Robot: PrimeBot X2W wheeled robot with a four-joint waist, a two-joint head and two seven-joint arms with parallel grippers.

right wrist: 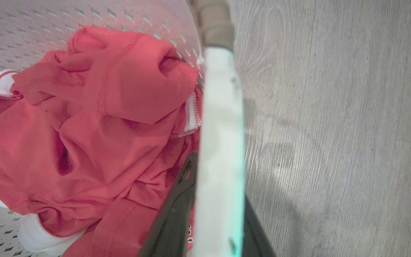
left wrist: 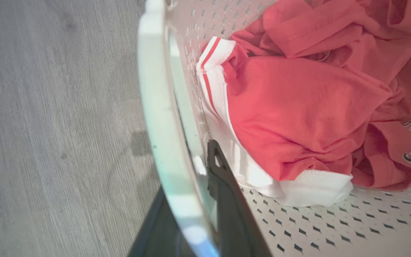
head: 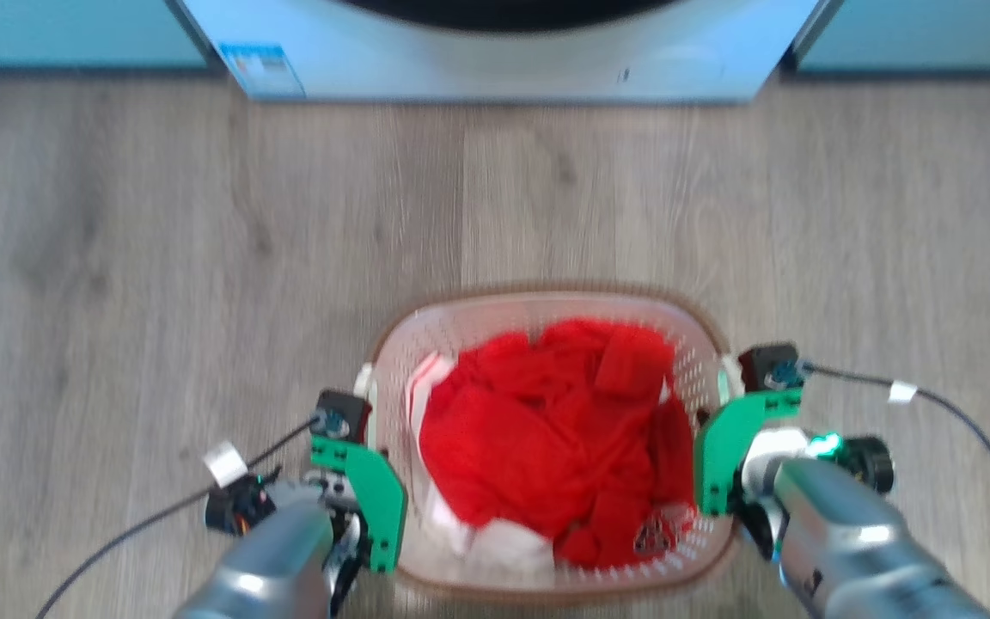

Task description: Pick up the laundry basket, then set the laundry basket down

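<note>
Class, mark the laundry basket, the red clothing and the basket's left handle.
laundry basket (head: 495, 316): head view, far inner wall.
red clothing (head: 529, 430): head view, middle of the pile.
left handle (left wrist: 157, 107): left wrist view, mid white bar.

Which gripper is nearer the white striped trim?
Left. The left gripper grips the laundry basket beside the striped trim; the right gripper grips its opposite side, beyond the red clothing.
</note>
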